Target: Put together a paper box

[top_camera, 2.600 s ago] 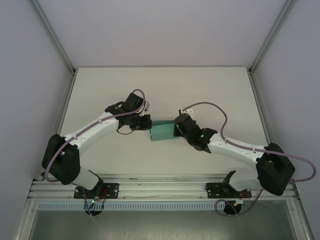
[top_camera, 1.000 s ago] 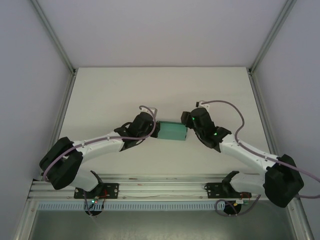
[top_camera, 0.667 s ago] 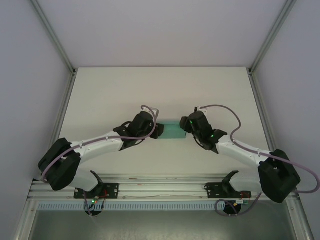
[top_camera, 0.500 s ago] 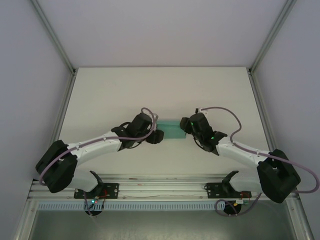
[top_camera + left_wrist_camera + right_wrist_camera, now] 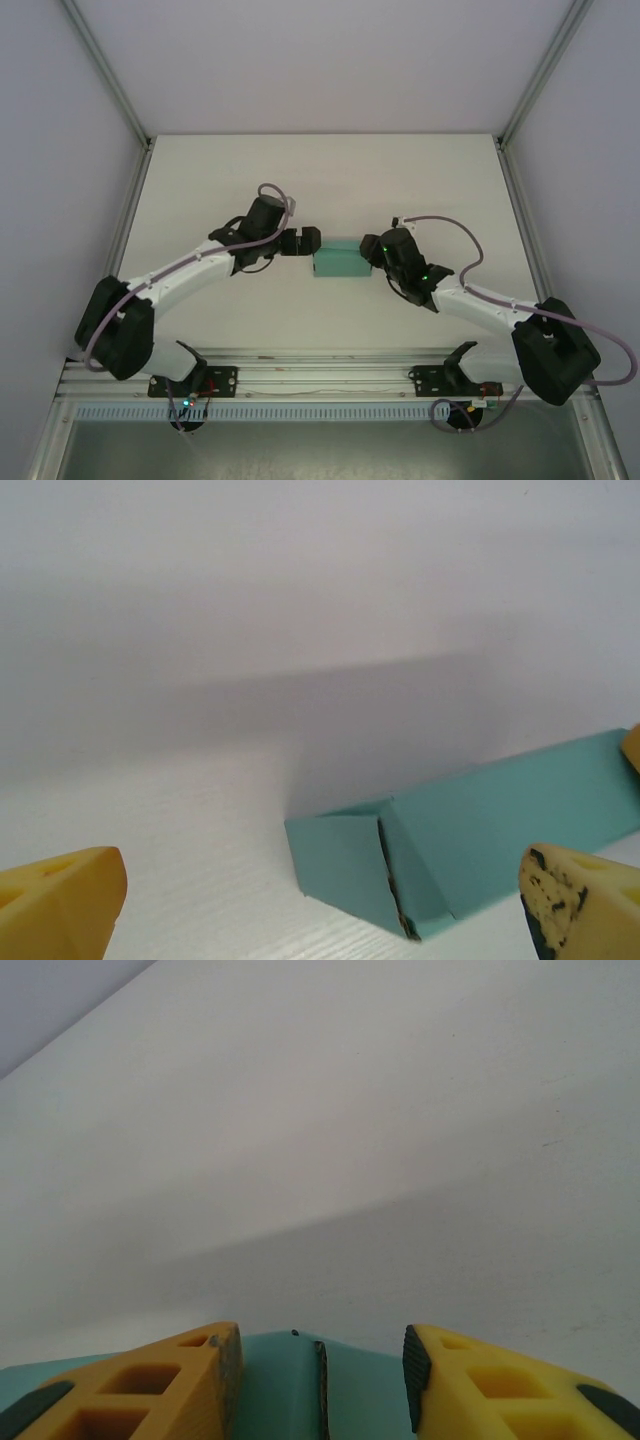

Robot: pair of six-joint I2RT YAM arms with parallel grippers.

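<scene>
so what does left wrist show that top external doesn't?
Left wrist alone: the near end of the paper box up close, a folded flap with a dark seam, and the left fingers wide apart. Top external alone: the left arm and right arm whole, either side of the box, and the table edges. Both: the teal box lying on the white table.

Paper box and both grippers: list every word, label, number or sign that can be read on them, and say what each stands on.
No readable text in any view.
The paper box: plain teal card, with no print on the faces shown from above or from the left wrist.
The left gripper and the right gripper: bare yellow fingers, with no lettering or numbers.
</scene>
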